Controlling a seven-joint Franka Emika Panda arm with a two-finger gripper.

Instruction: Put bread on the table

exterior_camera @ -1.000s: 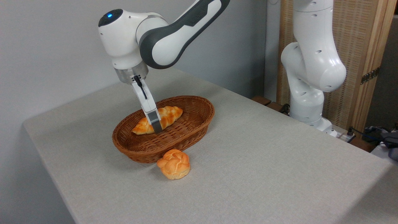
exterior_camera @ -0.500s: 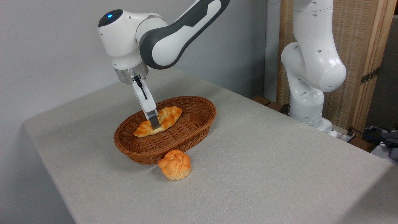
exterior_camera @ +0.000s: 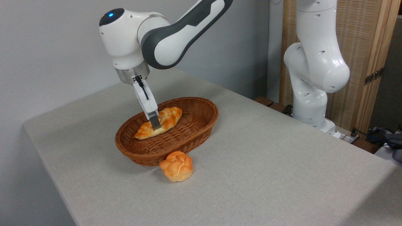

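So the gripper [exterior_camera: 155, 123] is down inside the basket [exterior_camera: 194, 133], right across the middle of the bread [exterior_camera: 166, 121]. Only the near finger shows from this angle, so honestly I can't tell for sure whether the thing is clamped on the loaf or just sitting against it. It does look pressed on, with the loaf running out to both sides of the finger.

The bread is in the basket, lying lengthwise, one tapered end pointing toward the near-left rim and the other toward the far side. Can't say if it's resting on the wicker or just clear of it.

My read: this is the pick-up step, grasp made or nearly made, lift barely started if at all. The loaf hasn't reached the desk [exterior_camera: 267, 175] yet, so the task is early-to-middle. The next move needs a straight lift high enough for both ends of the loaf to clear the rim, then a carry sideways to open desk. I'd aim away from the bun [exterior_camera: 176, 165], which sits on the desk touching or just beside the basket's near wall. A long loaf held at the middle could droop or swivel, so slow is good.

Count: one gripper, one braided loaf, one round bun, one basket, one desk, one arm.
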